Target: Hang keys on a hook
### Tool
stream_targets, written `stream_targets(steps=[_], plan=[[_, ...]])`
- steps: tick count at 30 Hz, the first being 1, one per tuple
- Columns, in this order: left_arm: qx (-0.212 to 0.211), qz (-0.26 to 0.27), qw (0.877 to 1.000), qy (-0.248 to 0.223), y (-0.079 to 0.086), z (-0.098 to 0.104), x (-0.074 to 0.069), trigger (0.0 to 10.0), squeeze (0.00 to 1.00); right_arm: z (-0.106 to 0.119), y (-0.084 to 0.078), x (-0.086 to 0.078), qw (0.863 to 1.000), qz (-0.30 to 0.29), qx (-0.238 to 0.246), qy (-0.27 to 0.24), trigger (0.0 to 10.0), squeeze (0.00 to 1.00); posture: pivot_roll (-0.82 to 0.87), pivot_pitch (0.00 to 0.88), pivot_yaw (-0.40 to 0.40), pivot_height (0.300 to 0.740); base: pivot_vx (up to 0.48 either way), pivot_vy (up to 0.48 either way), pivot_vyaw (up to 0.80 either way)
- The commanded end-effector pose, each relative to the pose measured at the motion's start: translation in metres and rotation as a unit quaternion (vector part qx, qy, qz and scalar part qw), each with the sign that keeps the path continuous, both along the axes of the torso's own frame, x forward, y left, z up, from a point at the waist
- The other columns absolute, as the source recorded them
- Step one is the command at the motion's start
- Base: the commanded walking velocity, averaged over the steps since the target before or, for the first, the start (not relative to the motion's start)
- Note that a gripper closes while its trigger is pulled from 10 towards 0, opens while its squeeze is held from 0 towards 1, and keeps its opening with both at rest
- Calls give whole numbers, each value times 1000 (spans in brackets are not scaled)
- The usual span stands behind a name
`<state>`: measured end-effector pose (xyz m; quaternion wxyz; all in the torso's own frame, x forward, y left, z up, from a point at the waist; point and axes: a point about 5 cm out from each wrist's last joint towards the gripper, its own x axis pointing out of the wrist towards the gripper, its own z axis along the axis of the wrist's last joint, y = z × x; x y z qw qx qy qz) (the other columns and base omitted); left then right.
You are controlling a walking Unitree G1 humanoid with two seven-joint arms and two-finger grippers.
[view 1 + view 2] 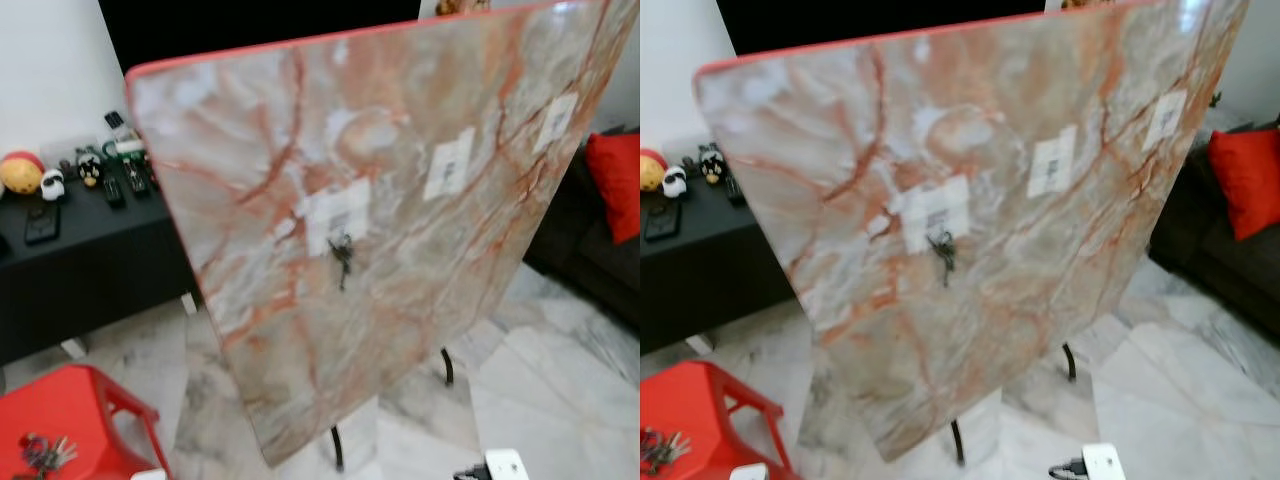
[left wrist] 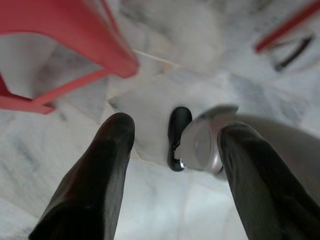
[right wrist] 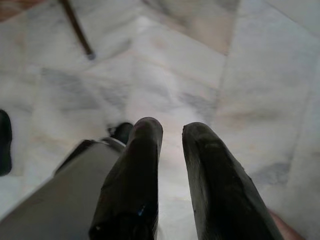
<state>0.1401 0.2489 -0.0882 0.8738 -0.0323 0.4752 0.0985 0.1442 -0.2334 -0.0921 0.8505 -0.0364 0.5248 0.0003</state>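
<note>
Red stool [image 1: 70, 410] beside marble board [image 1: 400, 200]

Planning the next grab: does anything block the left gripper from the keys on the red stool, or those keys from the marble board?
Nothing visible does. The keys lie uncovered on the red stool, the left gripper hangs open above the floor beside it, and bare floor lies before the marble board.

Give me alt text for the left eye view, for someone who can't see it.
A large marble-patterned board with a red edge stands tilted on thin black legs, a dark bunch of keys hanging on it at the foot of a white label. A second bunch of keys lies on a red stool at lower left; a black side table with small items stands behind.
</note>
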Motion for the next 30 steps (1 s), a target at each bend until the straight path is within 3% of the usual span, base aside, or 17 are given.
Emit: stream_targets(steps=[1,9,15,20,24,30], plan=[[0,7,1000,15,1,-3,-10,10000,0,1,7,6,1000,12,6,-8,10000,0,85,0,-61,740,0,0,800],[-10,1,1000,18,-23,-10,-11,10000,0,1,7,7,1000,11,9,-8,10000,0,86,0,-65,740,0,0,800],[-10,2,1000,17,-25,-10,-11,10000,0,1,7,7,1000,10,11,-8,10000,0,84,0,-65,740,0,0,800],[-5,5,1000,12,-14,-8,-13,10000,0,1,8,7,1000,8,13,-8,10000,0,84,0,-62,740,0,0,800],[3,8,1000,6,5,-3,-14,10000,0,1,8,8,1000,7,16,-8,10000,0,87,0,-62,740,0,0,800],[6,8,1000,5,10,-1,-14,10000,0,1,9,7,1000,-4,21,-9,10000,0,84,0,-57,740,0,85,533]])
